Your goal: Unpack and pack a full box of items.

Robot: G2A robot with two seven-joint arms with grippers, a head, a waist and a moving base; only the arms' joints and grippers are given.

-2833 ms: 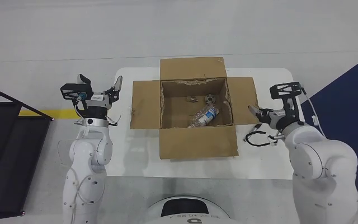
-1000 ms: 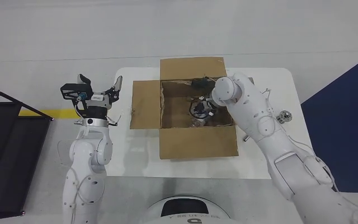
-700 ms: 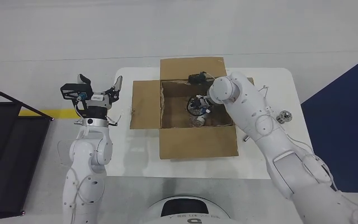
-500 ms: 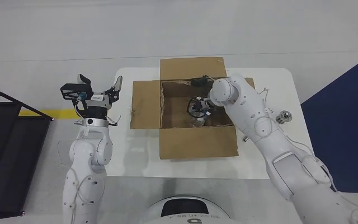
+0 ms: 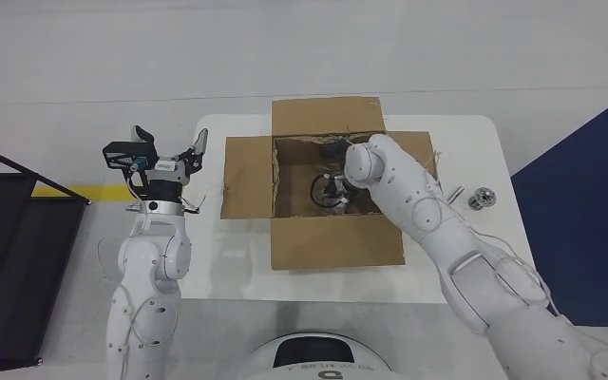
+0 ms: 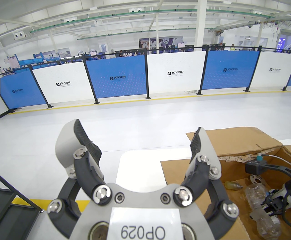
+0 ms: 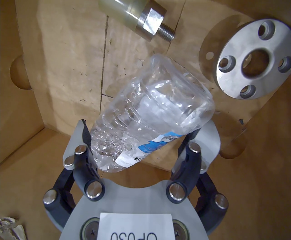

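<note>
**Task item.** The plastic bottle (image 7: 150,109) lies on its side on the floor of the open cardboard box (image 5: 328,180), which sits mid-frame in the top view on the white table (image 5: 456,275). In the right wrist view the bottle runs diagonally from lower left to upper right. A metal flange (image 7: 252,60) lies just beside its far end at upper right, and a threaded fitting (image 7: 138,17) lies apart from it at the top edge.

**Tools.** The right gripper (image 7: 143,131) is down inside the box. Its jaws are spread wide and straddle the labelled, ribbed part of the bottle. One pad (image 7: 87,136) sits at the bottle wall, but I see no squeeze taken up. The left gripper (image 6: 138,131) is off the left flap of the box in the top view, jaws apart, holding nothing.

**Handling assessment.**
- The bottle is clear, thin-walled, already crumpled, and looks empty.
- I judge it very light and soft, with walls that will buckle under the pads.
- I also judge it slick enough to squirt out if pinched near a tapering end.
- The ribbed band next to the label is the stiffest section on view, and I would close there, square across the body.
- I would close only until the wall gives slightly.

**Risk.** Lifting may swing the far end into the flange.

**Also noted.** A small metal part (image 5: 483,198) rests on the table at the right of the box.
</note>
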